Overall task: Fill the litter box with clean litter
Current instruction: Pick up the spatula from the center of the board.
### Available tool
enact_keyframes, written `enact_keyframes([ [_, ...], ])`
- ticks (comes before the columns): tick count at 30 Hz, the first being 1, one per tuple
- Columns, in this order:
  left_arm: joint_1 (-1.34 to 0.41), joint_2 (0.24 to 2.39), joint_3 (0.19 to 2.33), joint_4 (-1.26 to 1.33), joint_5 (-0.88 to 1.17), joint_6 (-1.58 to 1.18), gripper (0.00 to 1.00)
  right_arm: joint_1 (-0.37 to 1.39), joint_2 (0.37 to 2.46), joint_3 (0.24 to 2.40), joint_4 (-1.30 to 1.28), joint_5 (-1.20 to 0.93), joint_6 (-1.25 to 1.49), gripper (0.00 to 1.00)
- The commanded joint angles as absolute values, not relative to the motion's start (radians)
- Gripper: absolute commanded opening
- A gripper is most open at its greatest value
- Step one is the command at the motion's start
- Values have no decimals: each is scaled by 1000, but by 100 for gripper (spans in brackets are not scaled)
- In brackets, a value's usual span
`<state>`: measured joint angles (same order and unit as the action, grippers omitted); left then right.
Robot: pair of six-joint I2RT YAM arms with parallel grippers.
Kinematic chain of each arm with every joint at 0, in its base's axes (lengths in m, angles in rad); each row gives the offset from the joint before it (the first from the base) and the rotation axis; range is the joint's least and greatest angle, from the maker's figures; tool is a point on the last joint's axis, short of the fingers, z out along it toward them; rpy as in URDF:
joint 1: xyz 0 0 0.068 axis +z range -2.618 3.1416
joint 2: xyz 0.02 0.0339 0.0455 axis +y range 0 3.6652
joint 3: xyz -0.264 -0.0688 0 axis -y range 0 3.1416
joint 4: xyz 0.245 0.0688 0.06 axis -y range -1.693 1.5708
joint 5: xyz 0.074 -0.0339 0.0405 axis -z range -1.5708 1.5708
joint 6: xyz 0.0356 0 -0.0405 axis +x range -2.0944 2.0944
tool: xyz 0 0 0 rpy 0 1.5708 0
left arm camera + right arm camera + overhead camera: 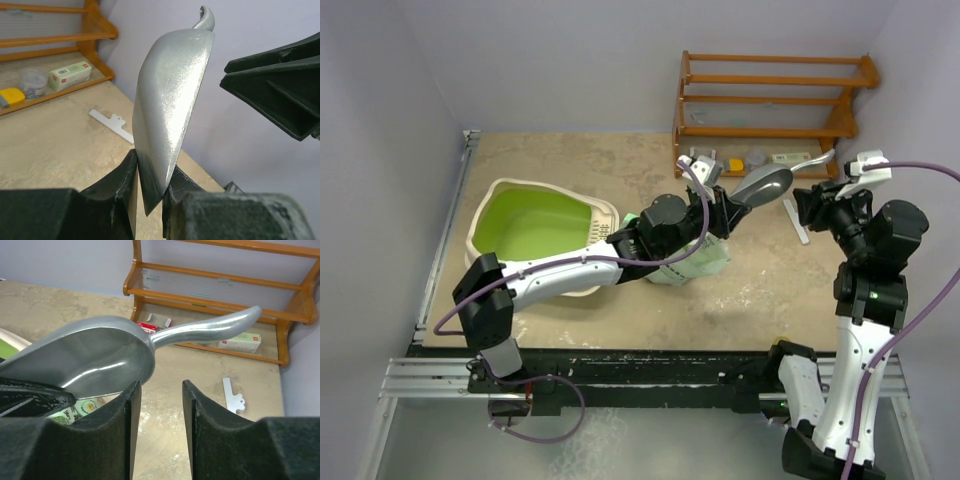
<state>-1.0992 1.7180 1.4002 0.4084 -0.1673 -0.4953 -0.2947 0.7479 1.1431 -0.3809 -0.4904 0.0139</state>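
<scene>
The litter box (535,225) lies at the left, its green inside bare; a bit of its rim shows in the right wrist view (7,337). My left gripper (725,207) is shut on the front lip of the shiny metal scoop (762,183) and holds it in the air above the light green bag (692,262). In the left wrist view the scoop (170,100) stands on edge between my fingers (150,187). My right gripper (808,205) is open beside the scoop's handle (210,327), just below it, not touching. The scoop bowl (100,357) is empty. No litter granules show.
A wooden rack (770,95) stands at the back right with small boxes and tubs on its bottom shelf (240,342). A flat white plastic piece (796,220) lies on the table under my right gripper. Walls close in the left, back and right sides.
</scene>
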Motion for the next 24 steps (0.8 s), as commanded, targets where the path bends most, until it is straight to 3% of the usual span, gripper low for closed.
enact_keyframes([
  [1, -1079, 1602, 1396, 425, -204, -466, 3, -293, 741, 1157, -353, -537, 5, 44],
  [13, -839, 1347, 1458, -57, 88, -417, 3, -294, 919, 1408, -536, -883, 4, 55],
  [19, -700, 1273, 1521, -302, 318, -378, 3, -293, 1007, 1426, -501, -1253, -16, 60],
  [24, -682, 1230, 1464, -298, 523, -433, 3, -294, 1096, 1372, -419, -1651, -34, 65],
])
